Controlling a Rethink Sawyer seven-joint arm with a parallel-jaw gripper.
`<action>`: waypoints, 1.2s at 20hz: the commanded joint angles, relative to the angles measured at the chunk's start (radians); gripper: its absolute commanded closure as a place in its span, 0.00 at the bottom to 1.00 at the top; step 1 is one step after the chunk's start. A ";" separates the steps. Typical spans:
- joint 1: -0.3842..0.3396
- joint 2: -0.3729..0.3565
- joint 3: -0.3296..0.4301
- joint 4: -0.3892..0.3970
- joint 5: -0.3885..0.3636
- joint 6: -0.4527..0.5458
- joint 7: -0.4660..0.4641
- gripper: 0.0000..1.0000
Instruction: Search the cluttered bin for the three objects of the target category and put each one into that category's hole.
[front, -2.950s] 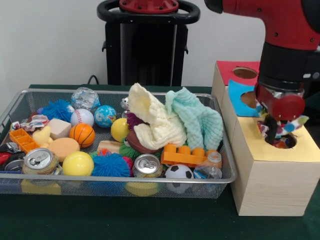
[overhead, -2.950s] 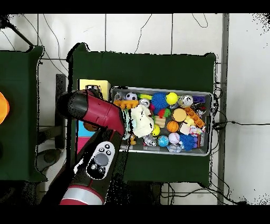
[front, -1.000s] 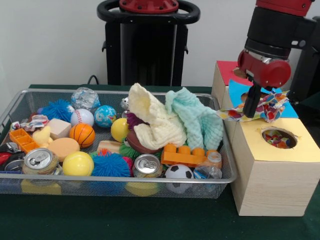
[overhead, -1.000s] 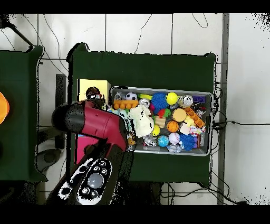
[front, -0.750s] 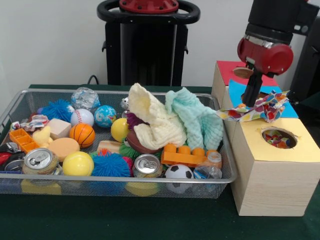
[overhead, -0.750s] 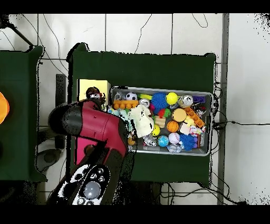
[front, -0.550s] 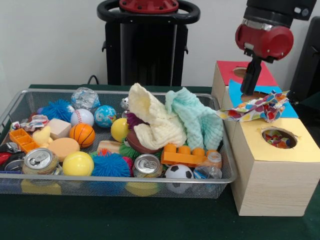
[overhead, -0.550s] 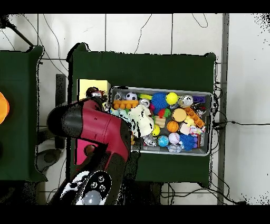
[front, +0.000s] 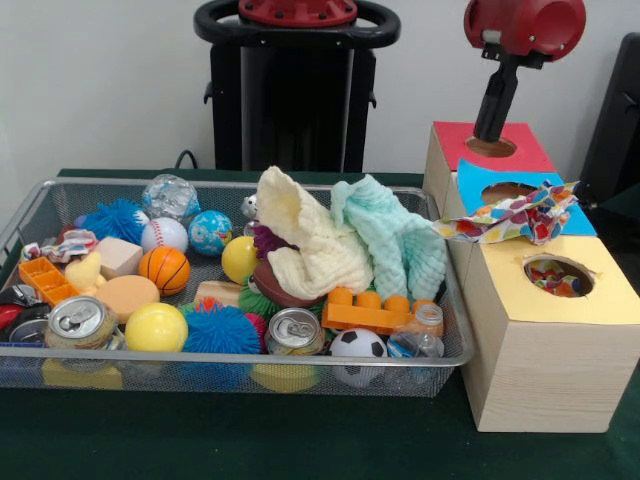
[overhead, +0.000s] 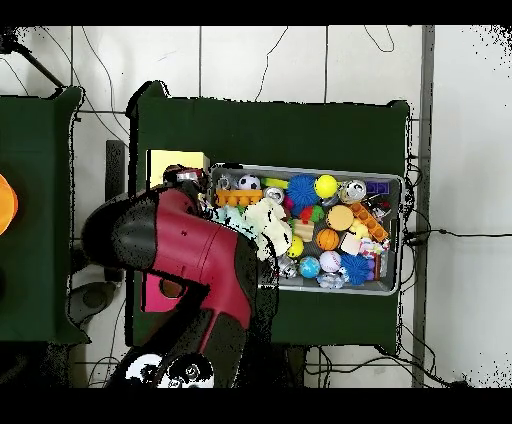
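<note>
Patterned cloth (front: 515, 216) drapes off the box's (front: 545, 350) blue edge.

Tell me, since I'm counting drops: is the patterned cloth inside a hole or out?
Out. The patterned cloth lies draped on top of the box, over the blue section, beside the yellow hole.

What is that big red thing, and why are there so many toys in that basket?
The red thing is a robot arm. Its gripper is the dark stick hanging above the wooden box. One picture looks across the table; the other looks straight down, where the arm covers much of the box. The wire basket holds balls, cans, fuzzy toys, an orange block and two cloths, cream and mint. The box has round holes for sorting. A colourful patterned cloth lies draped on top of the box, beside the yellow hole. The gripper holds nothing.
</note>
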 joint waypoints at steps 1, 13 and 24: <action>0.009 0.012 0.049 0.090 0.007 0.198 0.183 1.00; 0.044 0.023 0.034 0.124 0.034 0.233 0.246 0.00; 0.018 0.059 0.077 0.181 0.109 0.096 0.254 0.00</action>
